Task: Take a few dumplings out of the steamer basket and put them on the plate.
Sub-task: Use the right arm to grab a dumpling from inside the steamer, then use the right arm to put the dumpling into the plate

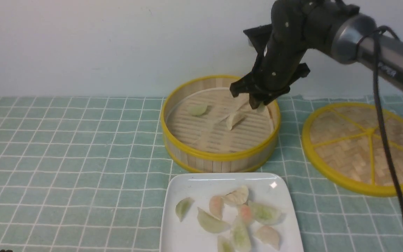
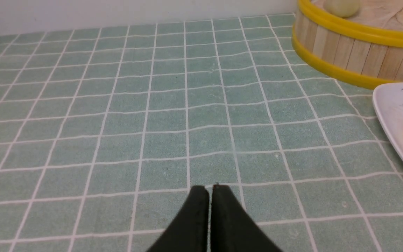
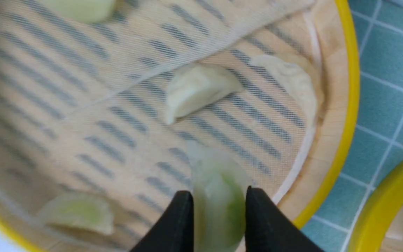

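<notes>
The steamer basket (image 1: 219, 157) stands at the middle of the table and is lined with a mesh cloth. My right gripper (image 3: 219, 196) is inside its far right part and is shut on a greenish dumpling (image 3: 219, 206). In the front view that gripper (image 1: 257, 103) hangs low over the basket. A greenish dumpling (image 1: 197, 109) and a cream dumpling (image 1: 234, 120) lie on the basket floor. The white plate (image 1: 187, 234) sits in front of the basket with several dumplings (image 1: 238, 196) on it. My left gripper (image 2: 210, 189) is shut and empty over the tablecloth, left of the plate (image 2: 394, 108).
The flat woven lid (image 1: 362, 147) lies right of the basket. A green checked cloth (image 1: 65, 157) covers the table. The wall runs close behind the basket. More dumplings (image 3: 198, 91) lie near the held one, one (image 3: 289, 80) against the basket wall.
</notes>
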Action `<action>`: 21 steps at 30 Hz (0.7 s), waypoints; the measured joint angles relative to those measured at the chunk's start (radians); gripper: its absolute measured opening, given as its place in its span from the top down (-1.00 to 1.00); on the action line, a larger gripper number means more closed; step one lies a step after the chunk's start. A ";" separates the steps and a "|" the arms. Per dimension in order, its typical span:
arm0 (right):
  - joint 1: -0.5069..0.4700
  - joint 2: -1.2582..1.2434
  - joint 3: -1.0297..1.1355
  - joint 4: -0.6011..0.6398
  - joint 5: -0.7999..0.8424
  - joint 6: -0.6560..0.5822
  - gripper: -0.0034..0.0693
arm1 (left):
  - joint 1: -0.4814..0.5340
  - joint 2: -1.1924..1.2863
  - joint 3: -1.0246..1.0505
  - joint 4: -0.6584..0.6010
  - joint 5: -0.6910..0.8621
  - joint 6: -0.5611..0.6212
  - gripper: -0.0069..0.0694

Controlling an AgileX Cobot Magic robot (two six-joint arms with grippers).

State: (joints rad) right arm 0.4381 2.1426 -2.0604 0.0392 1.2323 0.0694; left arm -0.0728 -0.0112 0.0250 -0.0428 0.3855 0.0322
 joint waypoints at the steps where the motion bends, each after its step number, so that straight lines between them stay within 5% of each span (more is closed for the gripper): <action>1: 0.005 -0.028 0.023 0.025 0.000 -0.010 0.44 | 0.000 0.000 0.000 0.000 0.000 0.000 0.83; 12: 0.191 -0.234 0.448 0.087 0.005 -0.050 0.44 | 0.000 0.000 0.000 0.000 0.000 0.000 0.83; 21: 0.184 -0.169 0.570 -0.018 -0.013 -0.026 0.44 | 0.000 0.000 0.000 0.000 0.000 0.000 0.83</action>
State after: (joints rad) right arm 0.6226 1.9734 -1.4902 0.0216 1.2190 0.0431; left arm -0.0728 -0.0112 0.0250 -0.0428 0.3855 0.0322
